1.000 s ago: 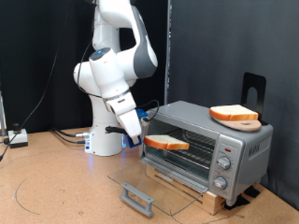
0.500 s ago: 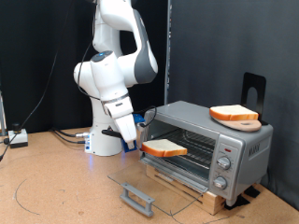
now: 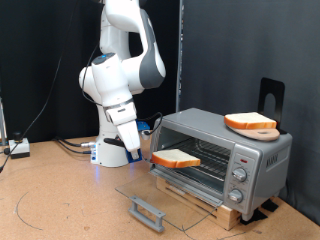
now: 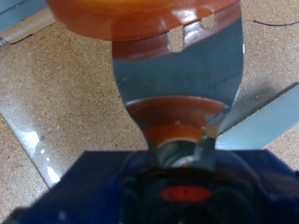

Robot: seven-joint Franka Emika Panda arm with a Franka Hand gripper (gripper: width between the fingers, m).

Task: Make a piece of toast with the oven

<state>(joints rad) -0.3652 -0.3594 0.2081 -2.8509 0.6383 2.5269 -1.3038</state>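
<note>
Fingers [image 4: 177, 140] grip a spatula with the piece of toast [image 3: 176, 158] on its blade, holding it level in the air before the oven [image 3: 222, 150], above its dropped glass door [image 3: 165, 197]. Risk: the edge-only grip may let the slice droop or slip. Since 1.0 s ago it has drawn leftward, away from the opening.

The piece of toast [image 3: 175, 157], pale-faced with orange-tan crust, hung level just outside the oven [image 3: 222, 154], whose glass door lay open.
</note>
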